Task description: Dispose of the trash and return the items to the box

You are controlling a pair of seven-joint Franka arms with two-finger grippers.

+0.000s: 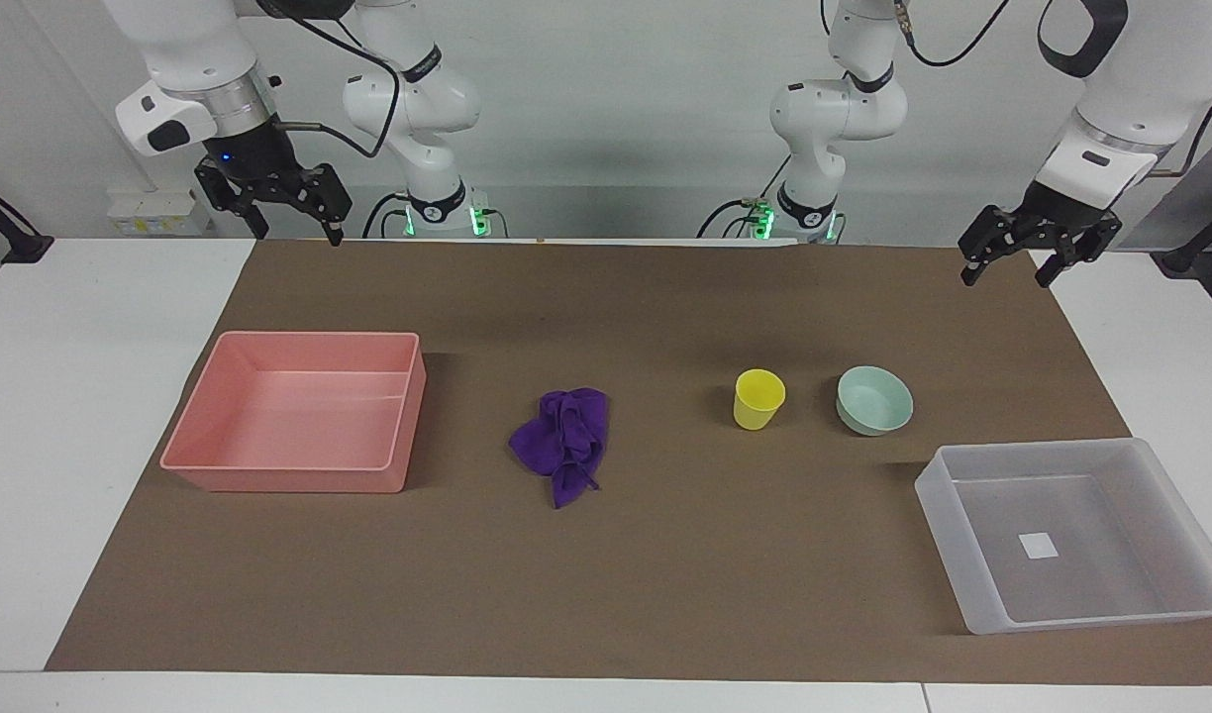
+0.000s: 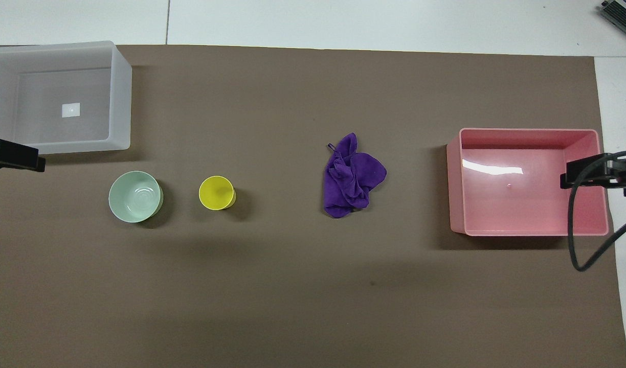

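The purple rag (image 1: pixel 563 443) lies crumpled on the brown mat (image 1: pixel 606 574) a little left of centre in the facing view, touched by nothing. To its right in that view stands the yellow cup (image 1: pixel 758 398), upright and open-mouthed, and just beside the cup, apart from it, sits the mint-green bowl (image 1: pixel 874 399), right way up. The clear bin (image 1: pixel 1071 535) rests at the lower right of the facing view, near the bowl but not touching it, with only a small white label (image 1: pixel 1039 546) on its floor. The pink bin (image 1: pixel 299 410) sits at the left of the same view, well apart from the rag, nothing visible inside. In the overhead view the order is mirrored: clear bin (image 2: pixel 57 97) at upper left, bowl (image 2: pixel 135 196) and cup (image 2: pixel 217 192) below it, rag (image 2: pixel 351 176) near the middle, pink bin (image 2: pixel 528 181) at the right. The left gripper (image 1: pixel 1010 263) hangs in the air at the upper right of the facing view, over the mat's corner by the robots; its jaws are spread wide, holding and touching nothing. The right gripper (image 1: pixel 291 225) hangs at the upper left, over the mat's edge by the robots, its jaws likewise spread apart and empty. In the overhead view only a dark tip of the left gripper (image 2: pixel 14 156) shows at the left edge and of the right gripper (image 2: pixel 597 173) at the right edge, over the pink bin's wall.
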